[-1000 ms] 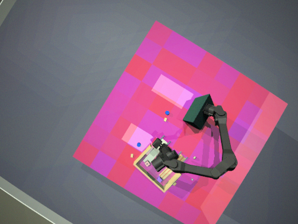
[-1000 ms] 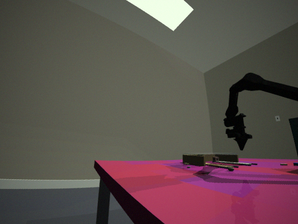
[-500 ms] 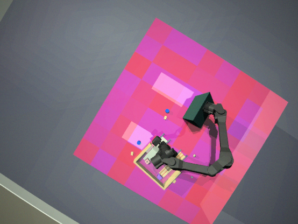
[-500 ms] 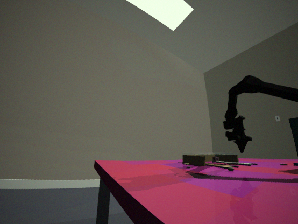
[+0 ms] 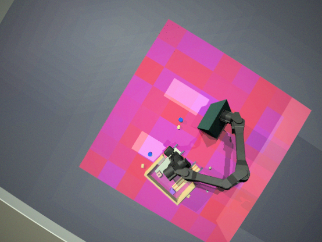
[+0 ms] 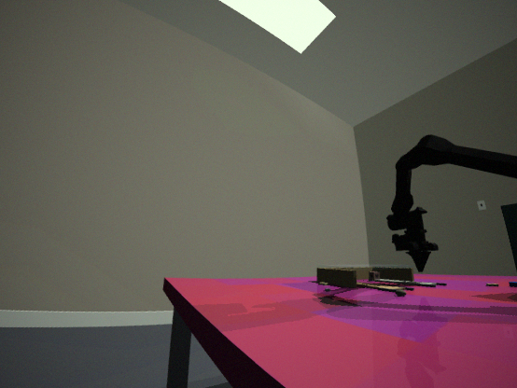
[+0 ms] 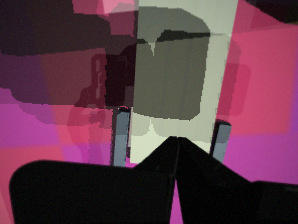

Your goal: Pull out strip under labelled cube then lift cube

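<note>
The labelled cube (image 5: 158, 174) (image 6: 374, 275) is sitting on the inner end of a pale green strip (image 5: 166, 163) (image 6: 422, 284) (image 7: 215, 75), inside a low wooden frame (image 5: 161, 190) (image 6: 336, 277). The strip is lying flat, and its outer end is poking out of the frame between two small gray-blue posts (image 5: 175, 146) (image 7: 120, 137). The gripper (image 5: 176, 160) (image 6: 420, 269) (image 7: 176, 145) is hanging above the strip, pointing down. Its fingers are pressed together in a narrow tip, with nothing in between, and they are not touching the strip. A cream strip with red lines (image 5: 178, 185) is lying across the other side of the frame, with a purple block (image 5: 172, 191) at its inner end. Outside the frame, two blue discs (image 5: 181, 120) (image 5: 150, 154) are resting on the pink and purple tabletop (image 5: 116, 116) (image 6: 280, 336) (image 7: 275, 100), each near a little yellow bit (image 5: 178, 127) (image 5: 142, 166). The dark arm (image 5: 240, 145) (image 6: 476, 156) is reaching round from a dark green box (image 5: 213, 116).
</note>
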Tool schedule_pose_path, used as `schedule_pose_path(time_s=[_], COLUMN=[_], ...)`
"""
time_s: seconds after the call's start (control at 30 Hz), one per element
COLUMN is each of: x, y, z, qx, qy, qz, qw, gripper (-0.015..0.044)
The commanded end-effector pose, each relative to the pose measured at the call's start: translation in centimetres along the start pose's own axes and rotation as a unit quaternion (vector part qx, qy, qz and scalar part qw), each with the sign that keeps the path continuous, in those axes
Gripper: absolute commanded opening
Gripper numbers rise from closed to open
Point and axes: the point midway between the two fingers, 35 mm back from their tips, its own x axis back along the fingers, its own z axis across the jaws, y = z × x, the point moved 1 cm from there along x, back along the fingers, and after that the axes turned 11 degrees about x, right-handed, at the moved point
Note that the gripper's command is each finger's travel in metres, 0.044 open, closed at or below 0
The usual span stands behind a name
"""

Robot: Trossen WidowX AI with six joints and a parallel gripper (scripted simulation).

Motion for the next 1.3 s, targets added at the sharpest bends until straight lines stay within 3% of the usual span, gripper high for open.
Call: schedule_pose_path(time_s=[0.0,0.53,1.27], x=[-1.2,-3.7,-3.7], y=[-0.5,-0.8,-0.8], z=[0.0,0.2,0.2], qx=[-0.006,-0.006,-0.006], qy=[0.004,0.006,0.006], qz=[0.006,0.006,0.006], qw=[1.000,1.000,1.000], gripper=[0.0000,0.0000,0.0000])
